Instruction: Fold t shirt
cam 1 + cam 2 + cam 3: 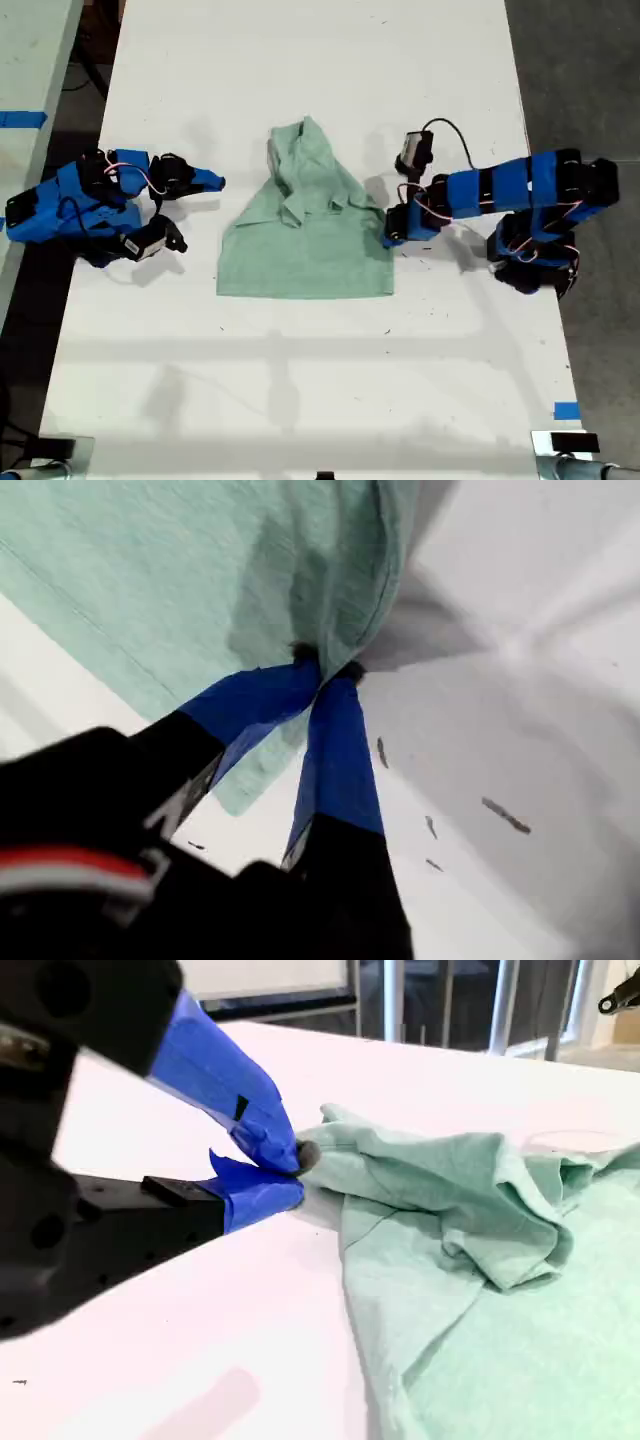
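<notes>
The pale mint-green t shirt lies mid-table in the exterior view, its lower half flat and its upper part bunched into a crumpled peak. My first gripper, on the arm at the exterior view's right, is shut on the t shirt's side edge; in the first wrist view its blue fingertips pinch the hem just off the table. My second gripper, at the exterior view's left, is shut on nothing and sits apart from the cloth, pointing at it.
The white table ends in dark floor at both sides of the exterior view. A blue tape mark lies near the front right. A second table with blue tape stands at the far left.
</notes>
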Robot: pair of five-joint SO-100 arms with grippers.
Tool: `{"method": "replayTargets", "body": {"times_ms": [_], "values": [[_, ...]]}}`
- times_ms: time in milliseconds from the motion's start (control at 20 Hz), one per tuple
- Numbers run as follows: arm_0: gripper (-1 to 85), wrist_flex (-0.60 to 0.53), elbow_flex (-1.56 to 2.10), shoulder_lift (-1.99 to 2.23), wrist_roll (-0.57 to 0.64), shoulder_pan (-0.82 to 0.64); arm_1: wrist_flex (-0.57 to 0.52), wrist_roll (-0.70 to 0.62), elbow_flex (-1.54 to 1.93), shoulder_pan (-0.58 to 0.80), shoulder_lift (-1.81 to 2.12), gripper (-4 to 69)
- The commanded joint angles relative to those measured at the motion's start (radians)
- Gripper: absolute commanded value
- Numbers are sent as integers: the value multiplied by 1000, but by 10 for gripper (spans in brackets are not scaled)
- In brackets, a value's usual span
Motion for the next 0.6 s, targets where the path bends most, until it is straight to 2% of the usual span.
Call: {"method": "replayTargets", "body": {"times_ms": [0,200,500,550], "values": [[-3,0,40,8,-8,3,97,15,-26,37,173,6],[-3,2,40,8,-9,0,160,-77,-362,0,-8,5],[-3,3,40,8,-12,0,275,-196,-1220,-106,-683,5],[-3,3,40,8,-12,2,256,-207,-1293,-117,-756,5]]}}
